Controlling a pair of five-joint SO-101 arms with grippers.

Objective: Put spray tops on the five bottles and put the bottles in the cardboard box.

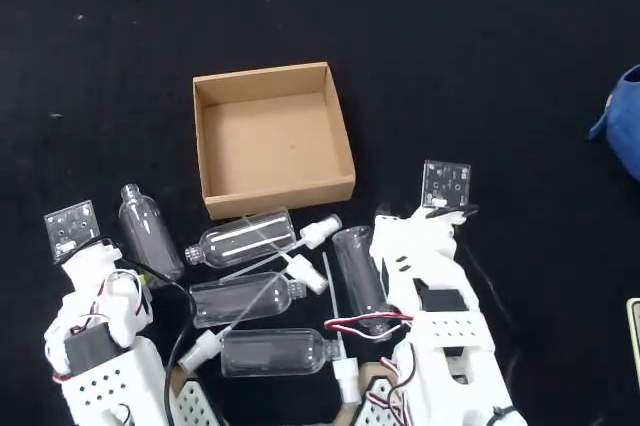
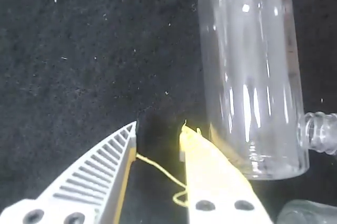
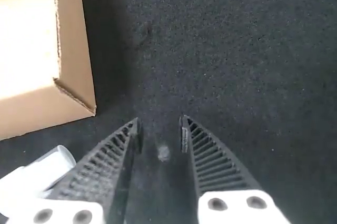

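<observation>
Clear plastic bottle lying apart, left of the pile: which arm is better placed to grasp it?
Left, probably: the left gripper sits beside that clear plastic bottle; the right gripper is farther off, near the brown cardboard box.

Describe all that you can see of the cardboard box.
The box is plain brown cardboard, nearly square, with low walls and an open top; no flaps show. It is empty, and its floor is bare. It stands upright on the black table, turned a little. One lying bottle is close along its near wall; whether they touch I cannot tell.
</observation>
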